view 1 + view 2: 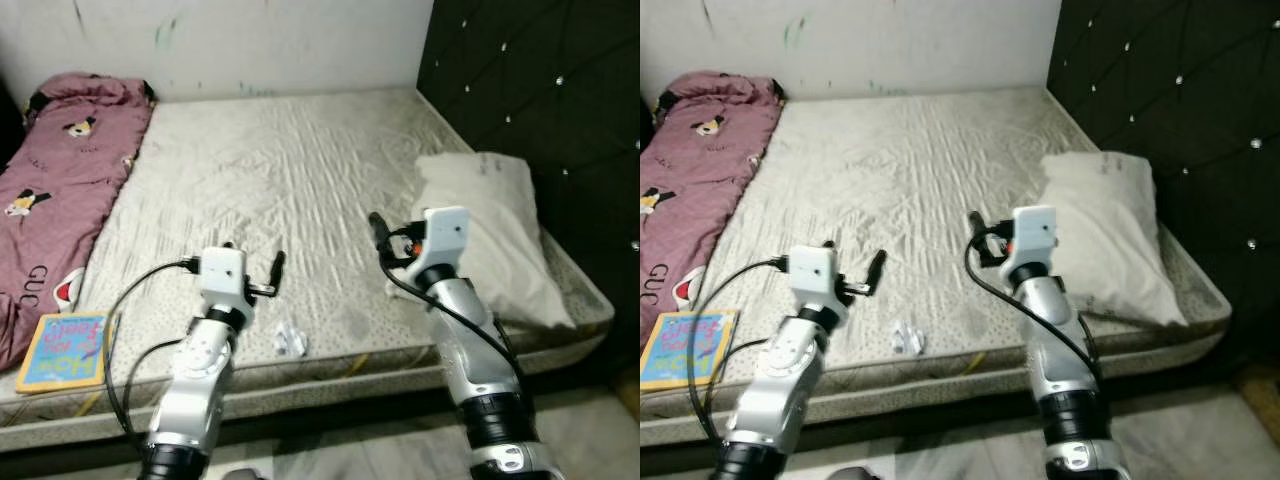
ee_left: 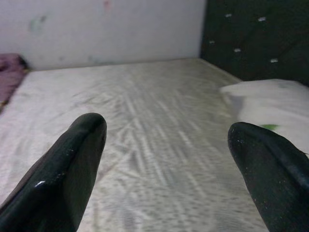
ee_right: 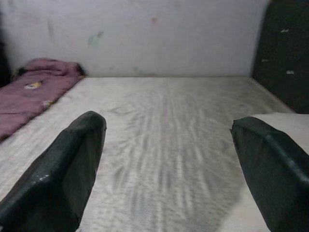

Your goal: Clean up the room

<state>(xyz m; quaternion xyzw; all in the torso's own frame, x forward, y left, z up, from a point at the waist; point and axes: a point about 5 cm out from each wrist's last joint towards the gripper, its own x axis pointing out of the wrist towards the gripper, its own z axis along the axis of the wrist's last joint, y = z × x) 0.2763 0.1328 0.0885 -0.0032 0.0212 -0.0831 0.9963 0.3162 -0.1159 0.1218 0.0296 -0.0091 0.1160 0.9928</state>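
A crumpled white scrap of paper [image 1: 289, 340] lies on the mattress [image 1: 290, 160] near its front edge, between my two arms. A colourful children's book [image 1: 65, 350] rests at the front left corner. My left gripper [image 1: 255, 260] hovers open high above the sheet, up and left of the scrap, with nothing between its fingers [image 2: 77, 150]. My right gripper [image 1: 384, 240] is also open and empty, held beside the white pillow [image 1: 490, 230]. In the right wrist view the right gripper [image 3: 169, 121] looks across bare sheet toward the wall.
A pink printed blanket [image 1: 55, 190] is heaped along the bed's left side. A black tufted headboard [image 1: 540, 90] rises on the right behind the pillow. A white wall [image 1: 250, 40] closes the far side. Floor [image 1: 370, 445] runs below the bed's front edge.
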